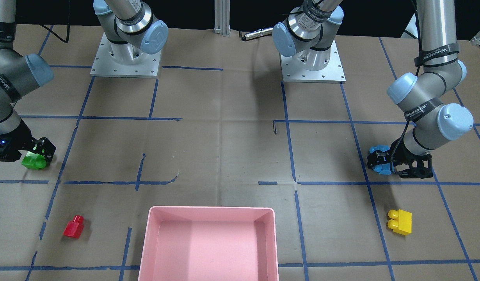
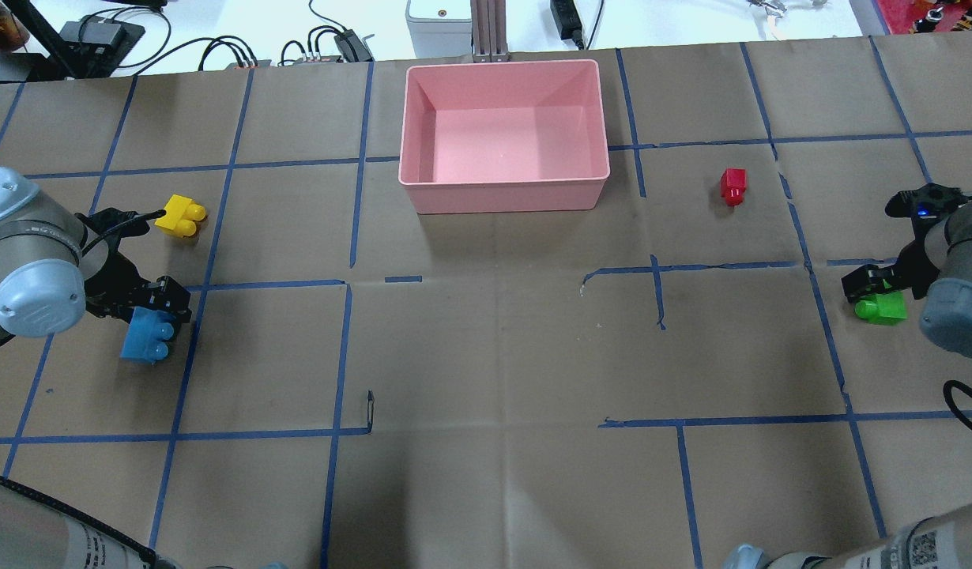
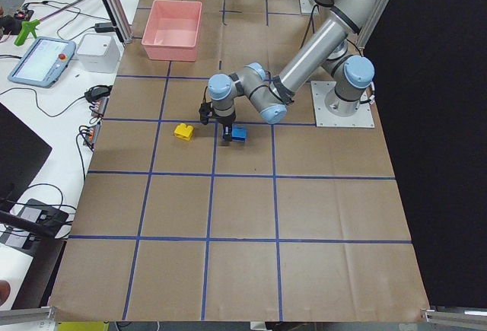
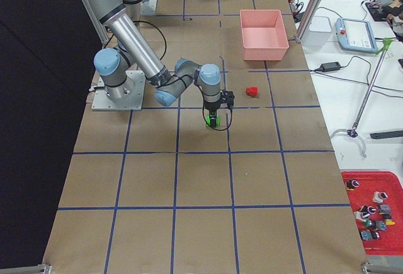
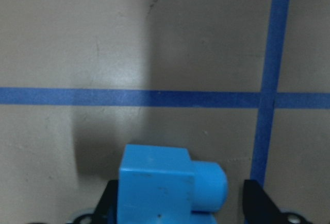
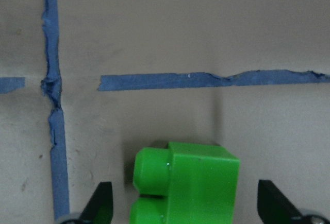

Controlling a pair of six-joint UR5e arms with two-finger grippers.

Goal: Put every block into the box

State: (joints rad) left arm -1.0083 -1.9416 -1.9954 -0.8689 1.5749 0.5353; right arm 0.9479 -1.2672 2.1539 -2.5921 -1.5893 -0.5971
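Shallow rectangular pink plastic tray [image 2: 502,194] sits at far centre of brown paper-covered table [image 2: 486,356], nothing inside.

Left gripper [image 5: 180,206]: jaws spread wide, straddling light blue studded plastic brick [image 5: 157,183] at table's left side; gap visible at one finger, nothing clamped.

Yellow two-stud brick [image 2: 179,217] lies just beyond it, farther from robot.

Right gripper [image 6: 183,208]: jaws apart, either side of green two-stud brick [image 6: 198,183] at right side, gaps both sides.

Small red one-stud brick [image 2: 732,186] lies right of tray, apart from it.
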